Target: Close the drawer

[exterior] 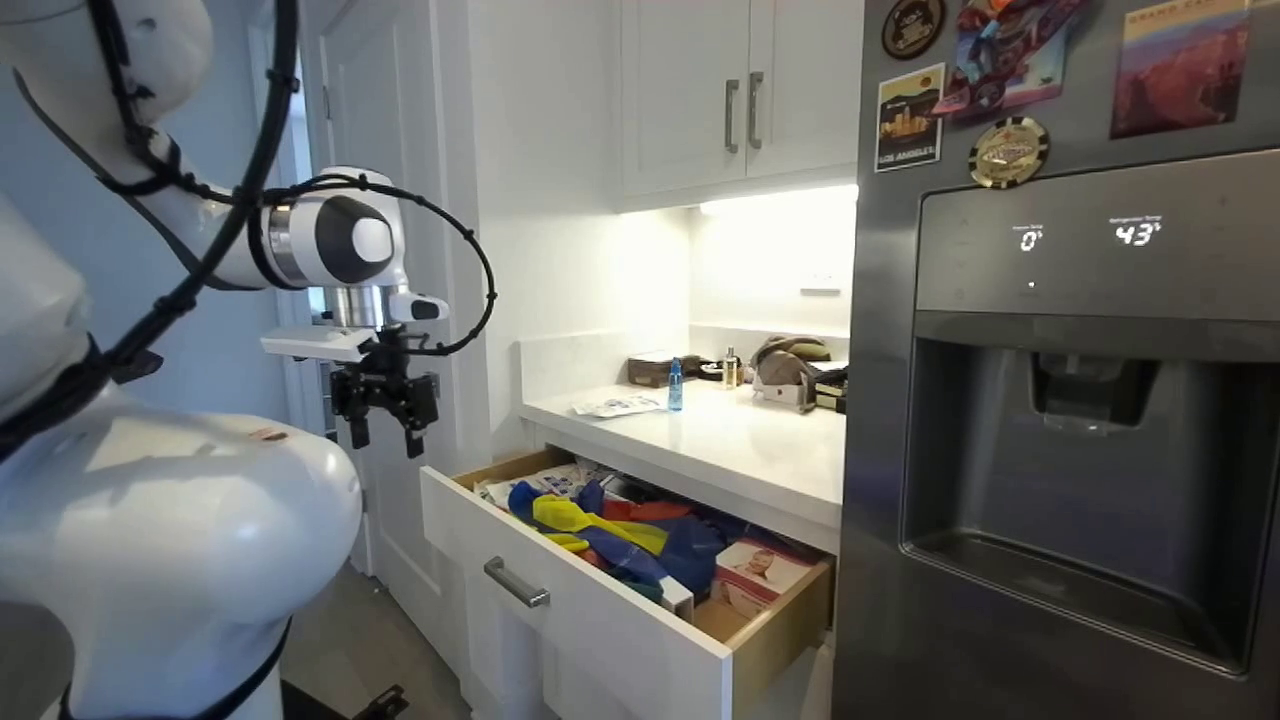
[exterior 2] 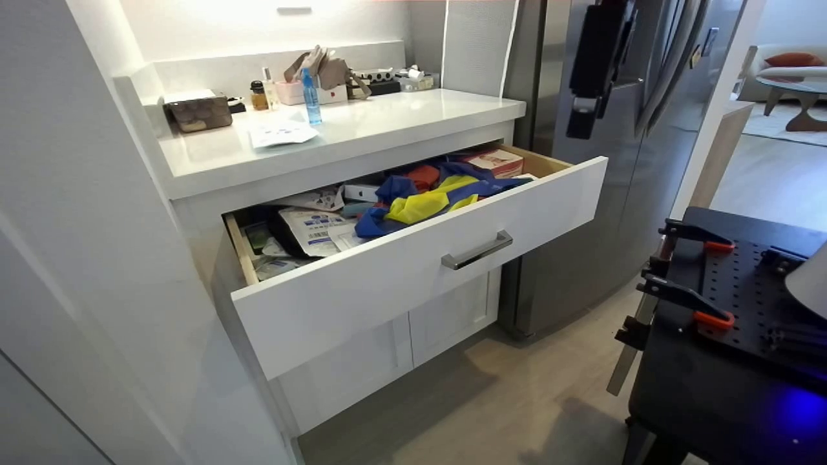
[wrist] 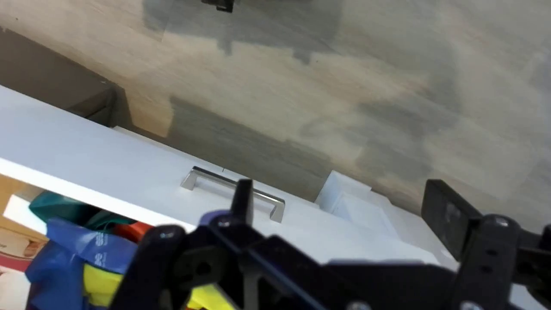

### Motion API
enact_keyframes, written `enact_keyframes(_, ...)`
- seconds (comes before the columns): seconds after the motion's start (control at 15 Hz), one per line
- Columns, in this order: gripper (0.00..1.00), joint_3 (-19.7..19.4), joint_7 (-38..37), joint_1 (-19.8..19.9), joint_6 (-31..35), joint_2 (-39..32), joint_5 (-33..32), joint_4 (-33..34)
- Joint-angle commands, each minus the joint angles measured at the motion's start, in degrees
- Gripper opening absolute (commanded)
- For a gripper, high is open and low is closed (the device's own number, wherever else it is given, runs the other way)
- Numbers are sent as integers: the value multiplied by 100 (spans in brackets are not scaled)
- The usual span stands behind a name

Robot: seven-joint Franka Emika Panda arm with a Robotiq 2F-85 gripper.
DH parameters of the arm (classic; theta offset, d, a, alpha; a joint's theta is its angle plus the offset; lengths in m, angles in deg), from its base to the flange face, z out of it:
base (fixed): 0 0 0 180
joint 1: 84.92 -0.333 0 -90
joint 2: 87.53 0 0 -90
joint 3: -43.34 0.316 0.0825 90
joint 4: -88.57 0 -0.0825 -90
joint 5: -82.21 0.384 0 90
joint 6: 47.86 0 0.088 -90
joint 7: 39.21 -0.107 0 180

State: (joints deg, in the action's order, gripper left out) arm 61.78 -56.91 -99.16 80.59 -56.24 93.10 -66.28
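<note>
Wrist view: the gripper [wrist: 342, 199] gapes wide, clear of the drawer [wrist: 107, 156].

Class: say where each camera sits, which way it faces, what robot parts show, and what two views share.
An exterior view: beside the arm, facing the open drawer and fridge; arm and gripper show.
An exterior view: before the drawer and counter, angled down; hanging black part, likely gripper, and base edge show.
Wrist view: on the arm, facing down at handle and floor; fingers show.
Both exterior views share drawer, counter and fridge.
</note>
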Motion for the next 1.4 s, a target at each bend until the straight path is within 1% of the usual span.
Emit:
enact_keyframes(0.0,100,68,-864,312,641,-299,12,-74)
enact_keyframes(0.07,100,47,-1071,377,761,-340,44,-127)
enact_keyframes(0.13,100,-101,-885,293,726,-451,178,-121)
enact_keyframes(0.2,100,-54,-777,251,572,-312,24,-81)
enact_keyframes(0.47,100,-75,-762,247,581,-368,34,-87)
enact_keyframes(0.53,100,-1,-996,325,609,-460,2,-14)
enact_keyframes(0.6,100,168,-1584,491,885,-515,-9,-18)
enact_keyframes(0.73,100,212,-2108,556,1019,-575,107,-18)
enact_keyframes(1.0,100,316,-3313,702,1549,-623,51,-185)
enact_keyframes(1.13,100,365,-3882,809,2021,-708,-17,-327)
enact_keyframes(1.2,100,399,-4156,853,2359,-786,-37,-419)
enact_keyframes(1.27,100,530,-4525,943,2710,-863,-141,-486)
enact_keyframes(1.33,100,224,-3990,677,2207,-729,-61,-366)
